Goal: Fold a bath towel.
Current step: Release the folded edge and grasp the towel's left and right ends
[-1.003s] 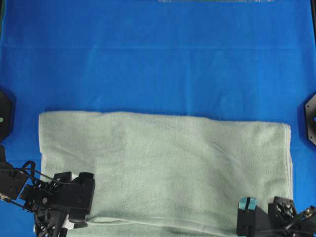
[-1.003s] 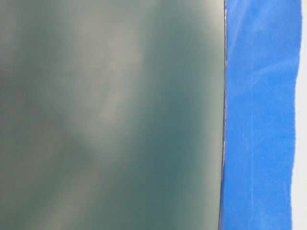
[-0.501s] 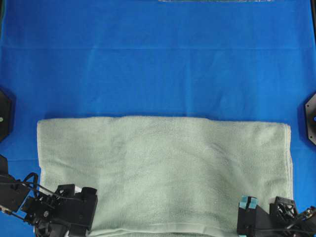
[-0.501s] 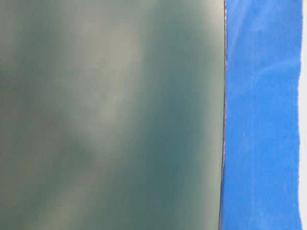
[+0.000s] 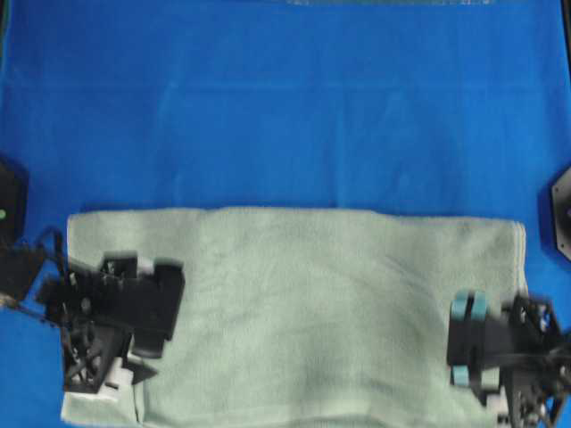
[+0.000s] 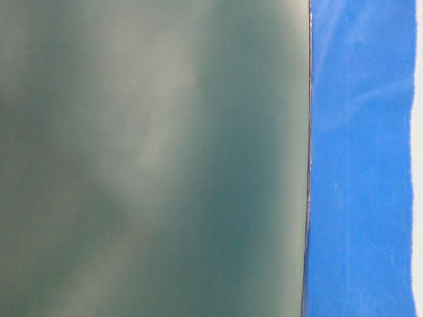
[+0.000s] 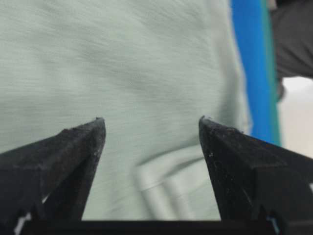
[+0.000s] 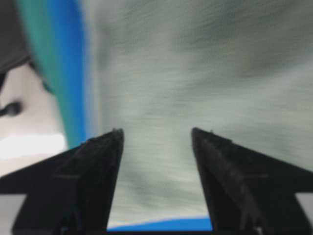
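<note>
I see the bath towel (image 5: pixel 312 312) lying flat on the blue cloth (image 5: pixel 285 107), long axis running 9 to 3 o'clock, with the left gripper (image 7: pixel 151 125) over its 9 o'clock end, the right gripper (image 8: pixel 156 134) over 3, both with jaws apart and empty.

Pale sage-green bath towel (image 5: pixel 312 312) lying folded and flat on the blue cloth.

The towel forms a wide rectangle in the lower half of the overhead view, long side running left to right, its fuzzy terry surface smooth with only faint ripples. Its far edge is straight; a thin lighter hem runs down the right end. At the near left corner a second layer peeks out beneath the top one. In the left wrist view a small raised crease shows in the cloth. The table-level view is mostly blurred green.
</note>
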